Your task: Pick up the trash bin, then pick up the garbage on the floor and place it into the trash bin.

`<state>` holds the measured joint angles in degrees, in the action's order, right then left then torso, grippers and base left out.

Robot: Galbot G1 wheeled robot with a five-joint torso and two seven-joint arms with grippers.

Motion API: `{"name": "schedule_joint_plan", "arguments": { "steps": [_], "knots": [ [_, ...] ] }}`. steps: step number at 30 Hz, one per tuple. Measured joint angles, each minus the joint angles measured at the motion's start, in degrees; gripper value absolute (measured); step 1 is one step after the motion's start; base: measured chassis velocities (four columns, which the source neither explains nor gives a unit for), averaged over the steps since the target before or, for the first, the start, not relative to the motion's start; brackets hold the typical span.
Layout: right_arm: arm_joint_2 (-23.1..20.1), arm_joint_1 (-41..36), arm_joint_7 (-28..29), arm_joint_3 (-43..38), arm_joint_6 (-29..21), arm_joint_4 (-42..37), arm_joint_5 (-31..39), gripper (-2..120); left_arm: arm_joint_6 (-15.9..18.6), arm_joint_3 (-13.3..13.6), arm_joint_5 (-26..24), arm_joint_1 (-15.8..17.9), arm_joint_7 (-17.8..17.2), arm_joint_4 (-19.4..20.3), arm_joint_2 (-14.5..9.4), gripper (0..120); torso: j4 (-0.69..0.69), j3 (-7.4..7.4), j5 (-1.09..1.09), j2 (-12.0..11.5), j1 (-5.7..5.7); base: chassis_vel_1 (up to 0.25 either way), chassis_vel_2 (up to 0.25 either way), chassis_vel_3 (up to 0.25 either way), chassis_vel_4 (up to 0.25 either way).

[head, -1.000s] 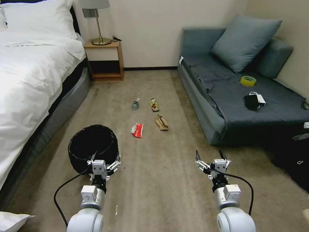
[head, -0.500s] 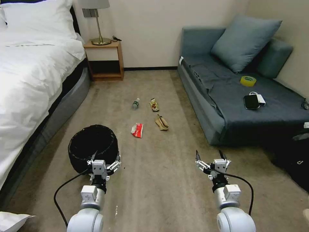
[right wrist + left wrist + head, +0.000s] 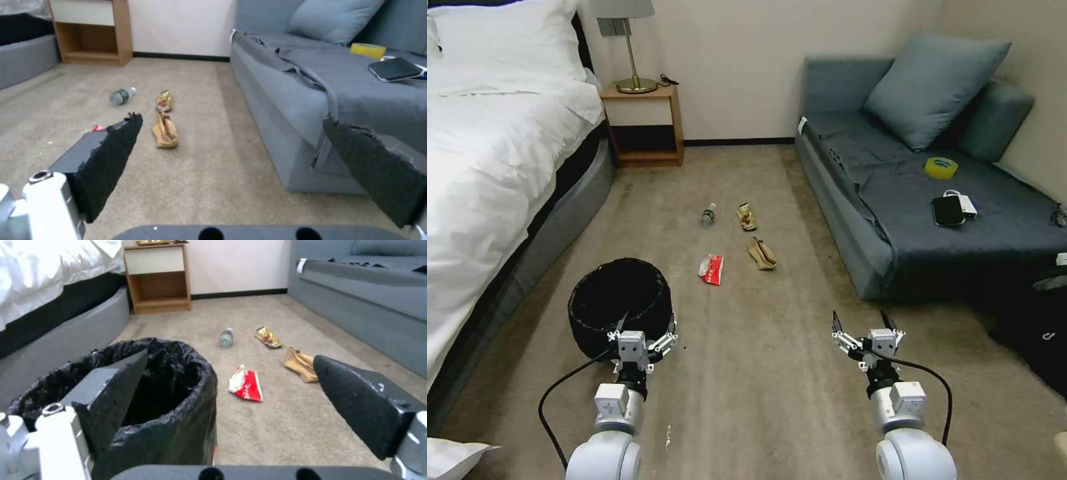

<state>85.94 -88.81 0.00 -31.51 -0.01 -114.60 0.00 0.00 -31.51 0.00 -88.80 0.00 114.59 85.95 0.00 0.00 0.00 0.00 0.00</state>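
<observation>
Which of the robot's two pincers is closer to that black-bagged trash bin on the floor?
The left. The left pincer is open at the near rim of the trash bin, one finger over its edge. The right pincer is open over bare carpet, well off to the bin's right.

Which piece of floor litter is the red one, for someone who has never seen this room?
On the carpet between the bed and the sofa lie four litter pieces. The red-white crumpled packet lies nearest the trash bin, and is the only red one.

Round bin lined with crinkled black plastic bag [image 3: 619, 303]; red-white crumpled packet [image 3: 712, 269]; tan crumpled paper [image 3: 762, 254]; clear green-labelled bottle [image 3: 708, 215]; beige carpet [image 3: 760, 387].
</observation>
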Motion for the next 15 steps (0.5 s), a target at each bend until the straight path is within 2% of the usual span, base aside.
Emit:
{"name": "schedule_joint_plan", "arguments": {
  "steps": [15],
  "knots": [
    [0.00, 0.00, 0.00, 0.00, 0.00, 0.00, 0.00, 100, 0.00, 0.00, 0.00, -0.01, 0.00, 0.00, 0.00, 100, 0.00, 0.00, 0.00, 0.00, 0.00, 0.000, 0.000, 0.000, 0.000]
  ]
}}
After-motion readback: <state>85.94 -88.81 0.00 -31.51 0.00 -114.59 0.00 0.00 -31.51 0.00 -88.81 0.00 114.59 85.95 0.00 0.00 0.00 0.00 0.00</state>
